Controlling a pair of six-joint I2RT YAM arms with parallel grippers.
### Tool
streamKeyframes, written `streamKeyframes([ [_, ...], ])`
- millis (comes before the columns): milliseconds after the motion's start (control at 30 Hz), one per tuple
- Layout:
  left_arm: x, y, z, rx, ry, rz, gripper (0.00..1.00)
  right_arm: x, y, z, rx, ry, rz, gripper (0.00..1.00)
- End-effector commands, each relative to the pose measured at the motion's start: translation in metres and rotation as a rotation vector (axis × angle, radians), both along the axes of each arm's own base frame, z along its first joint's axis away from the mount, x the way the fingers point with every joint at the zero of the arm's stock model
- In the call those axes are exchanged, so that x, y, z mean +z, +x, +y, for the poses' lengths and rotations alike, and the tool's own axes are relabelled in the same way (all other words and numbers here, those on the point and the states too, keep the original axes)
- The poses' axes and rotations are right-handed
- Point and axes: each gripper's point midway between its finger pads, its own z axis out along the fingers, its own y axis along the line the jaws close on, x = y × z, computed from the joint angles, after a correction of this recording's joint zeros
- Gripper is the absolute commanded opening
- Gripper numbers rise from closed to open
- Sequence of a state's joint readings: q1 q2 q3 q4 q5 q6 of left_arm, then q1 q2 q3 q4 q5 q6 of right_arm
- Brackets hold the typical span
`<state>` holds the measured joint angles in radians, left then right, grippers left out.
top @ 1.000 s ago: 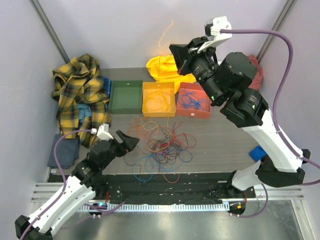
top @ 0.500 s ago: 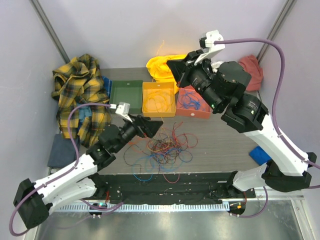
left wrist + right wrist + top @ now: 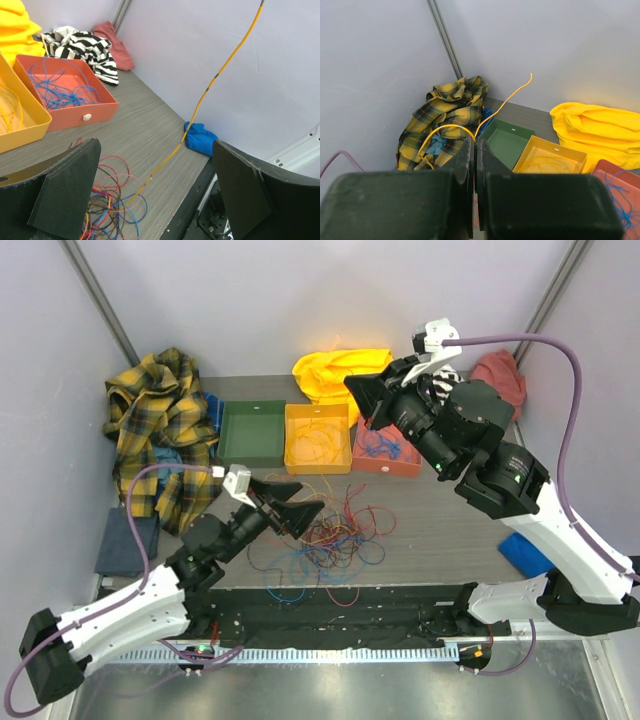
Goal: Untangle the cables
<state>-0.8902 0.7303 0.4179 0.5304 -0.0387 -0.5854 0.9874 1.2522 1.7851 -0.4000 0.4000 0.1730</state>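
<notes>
Pinching yellow cable (image 3: 505,102): right gripper (image 3: 475,146) clenched | left gripper (image 3: 155,167) released above cables (image 3: 335,535)

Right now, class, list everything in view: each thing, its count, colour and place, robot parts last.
Tangled thin cables: many; red, blue, orange, dark; table centre.
Long yellow cable: one; runs up from the tangle.
Shallow trays: three, in a row behind the tangle; green tray empty, yellow tray with yellow cables, orange tray with blue cables.
Crumpled cloths: at least six; yellow-black plaid cloth far left, plain yellow cloth behind the trays, striped cloth and pink cloth far right corner, blue cloth right edge, dark cloth near left.
Left gripper: open, over the tangle.
Right gripper: shut on the yellow cable, raised.
</notes>
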Motion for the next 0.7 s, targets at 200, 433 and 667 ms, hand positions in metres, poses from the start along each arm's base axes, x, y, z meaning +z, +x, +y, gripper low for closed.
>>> streamKeyframes([
  [200,-0.005,-0.017,0.024,0.012,-0.025,-0.022,1.00,0.003,-0.006,0.008,0.047,0.069,-0.006,0.01],
  [433,-0.034,0.003,-0.008,-0.003,0.086,0.027,1.00,-0.001,-0.009,0.022,0.099,0.093,0.021,0.01],
  [667,-0.027,0.017,-0.025,0.003,0.080,0.033,0.98,-0.007,-0.012,0.021,0.112,0.098,0.037,0.01],
])
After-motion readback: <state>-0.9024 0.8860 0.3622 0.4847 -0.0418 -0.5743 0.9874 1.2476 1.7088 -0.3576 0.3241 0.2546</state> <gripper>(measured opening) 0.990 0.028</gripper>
